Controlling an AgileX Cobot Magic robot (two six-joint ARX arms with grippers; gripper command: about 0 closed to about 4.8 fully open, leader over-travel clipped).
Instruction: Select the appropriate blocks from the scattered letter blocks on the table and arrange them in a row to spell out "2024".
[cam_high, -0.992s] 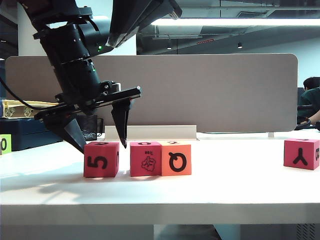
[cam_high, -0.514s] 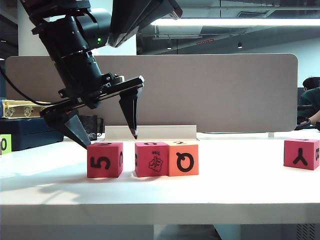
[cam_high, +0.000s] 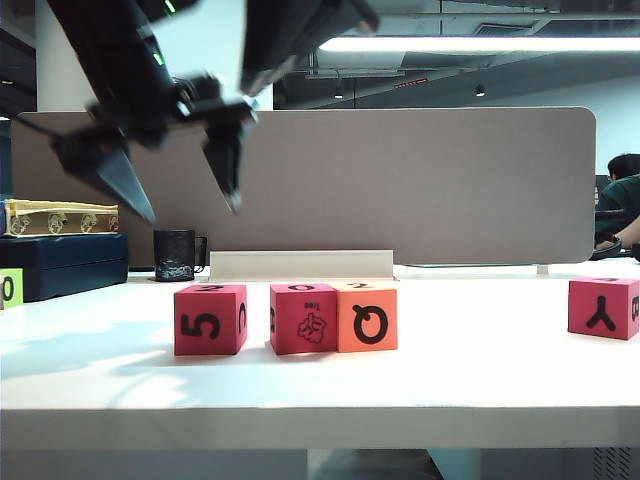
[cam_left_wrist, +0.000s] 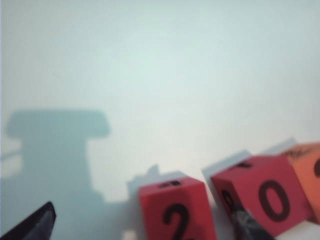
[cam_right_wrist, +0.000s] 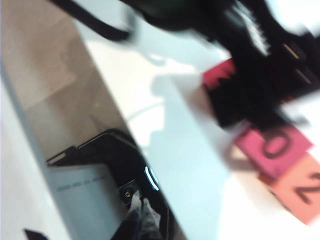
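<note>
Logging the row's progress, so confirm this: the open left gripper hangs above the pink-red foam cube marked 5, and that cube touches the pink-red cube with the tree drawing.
Wrong on one point. In the exterior view the pink-red foam cube marked 5 stands apart from the pink-red cube with the tree drawing, bare white table showing between them. The open left gripper does hang above the 5 cube.

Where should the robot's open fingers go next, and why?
Probably toward the Y block at the far right. The left gripper hangs open and empty above the 5 block, whose top reads 2 in the left wrist view. Three blocks stand in the row; a fourth is missing.
</note>
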